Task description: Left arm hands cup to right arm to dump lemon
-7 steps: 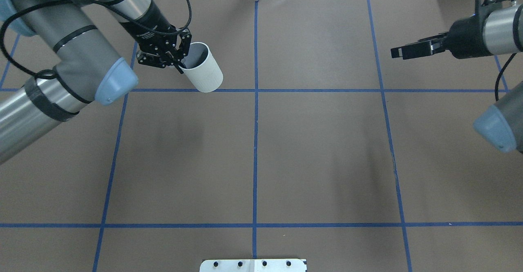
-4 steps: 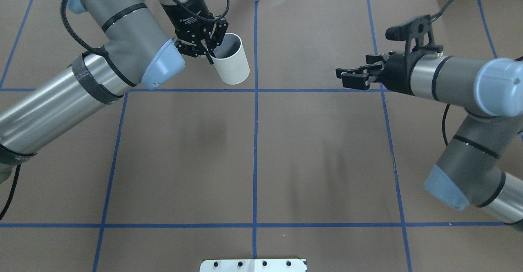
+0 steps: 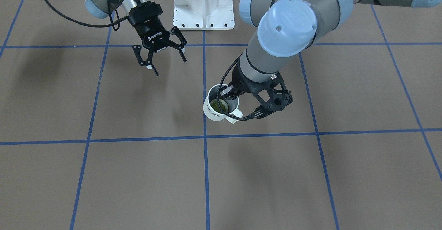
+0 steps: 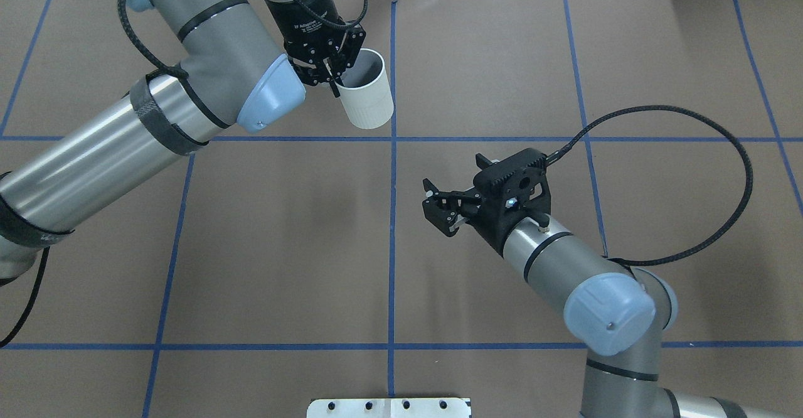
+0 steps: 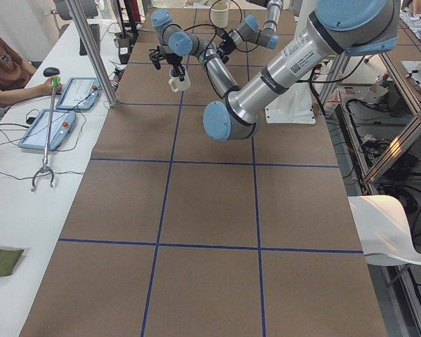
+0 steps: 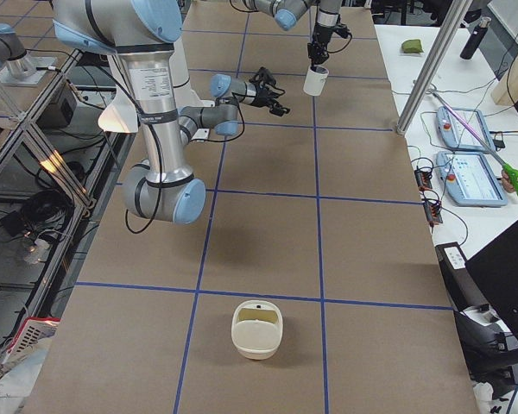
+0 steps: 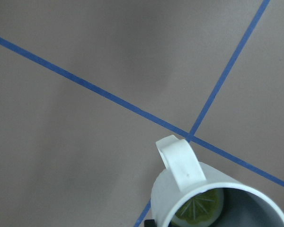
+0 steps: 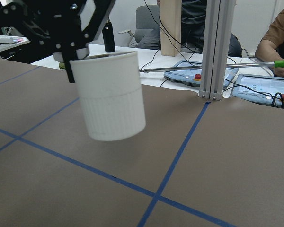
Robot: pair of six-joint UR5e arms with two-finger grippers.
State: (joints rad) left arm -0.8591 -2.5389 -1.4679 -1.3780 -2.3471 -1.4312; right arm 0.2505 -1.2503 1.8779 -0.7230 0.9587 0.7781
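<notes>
Since the earlier overhead frame, the right arm (image 4: 564, 267) has swung in from the counter's right edge toward the middle. The left arm (image 4: 207, 60) has carried the cup (image 4: 371, 101) slightly closer to the centre tape line (image 4: 392, 230).

Clearance: I read bare brown counter (image 4: 502, 60) between the two tools and along the edge nearest the robot. Both tools sit well inside the left and right edges. A cream container (image 6: 256, 328) stands near the counter's right end, well apart from both tools.

Left gripper (image 4: 337, 80): clenched on the cup's rim, one finger inside the mouth and one outside. The cup hangs clear of the surface, slightly tilted, toward the operators' edge and just left of the centre line. The lemon (image 7: 199, 208) lies on the cup's bottom.

Right gripper (image 3: 166, 61): fingers spread wide, holding nothing and touching nothing. It is well apart from the cup. My right wrist view shows the cup's ribbed wall ahead.
</notes>
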